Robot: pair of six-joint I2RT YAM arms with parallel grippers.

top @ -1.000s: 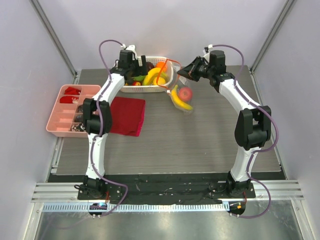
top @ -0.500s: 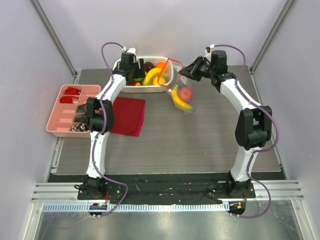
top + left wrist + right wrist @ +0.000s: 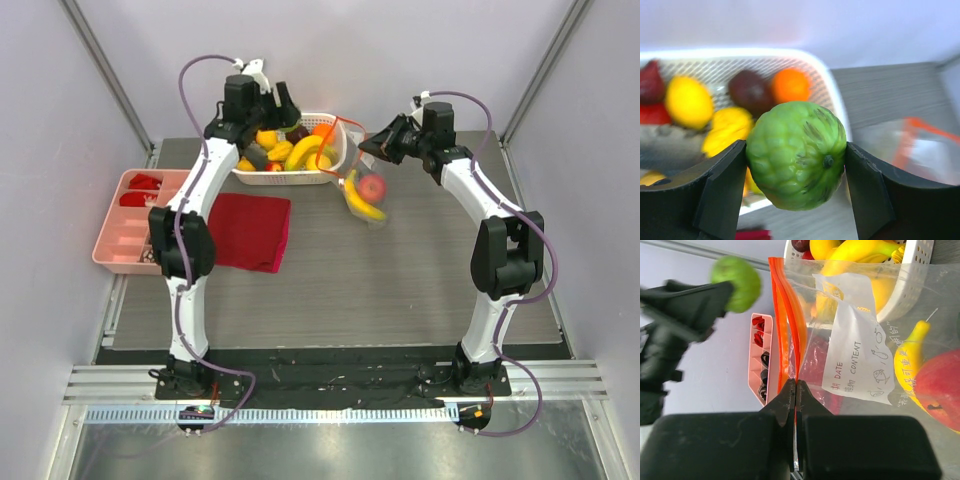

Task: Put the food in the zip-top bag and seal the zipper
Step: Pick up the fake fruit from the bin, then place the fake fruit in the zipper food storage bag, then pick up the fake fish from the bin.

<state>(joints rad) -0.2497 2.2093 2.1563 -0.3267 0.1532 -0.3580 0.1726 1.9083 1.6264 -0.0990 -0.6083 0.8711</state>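
Red cloth (image 3: 252, 231), folded, lies flat on the grey table (image 3: 400, 290) at the near left, and just left of it sits a pink compartment tray (image 3: 110, 255) with small red and dark bits in its slots.

Moving further in, and here is the zip-top bag (image 3: 362, 192), right of centre and hanging down toward the table. Already inside: 1 yellow banana (image 3: 360, 202) and 1 red apple (image 3: 372, 186), side by side at the low end. The right wrist view shows its white label (image 3: 857, 355), handwritten.

Up at the bag's mouth, the right gripper (image 3: 368, 145) has its fingers pressed together on the zipper (image 3: 785, 315), pinching 1 side of that orange-red strip. The 2 strips part above the pinch, so the mouth gapes open toward the left.

Beyond the bag, at the far edge, the white slotted basket (image 3: 290, 178) holds the rest of the food: yellow bananas (image 3: 305, 152), an orange piece (image 3: 791, 85), a dark maroon piece (image 3: 751, 92), a yellow lemon shape (image 3: 688, 102).

And highest and furthest, the left gripper (image 3: 285, 100) hovers over the basket, its 2 black fingers clamped on either side of a bumpy green round fruit (image 3: 796, 155). The fruit is clear of the basket, left of the bag's open mouth and apart from it.
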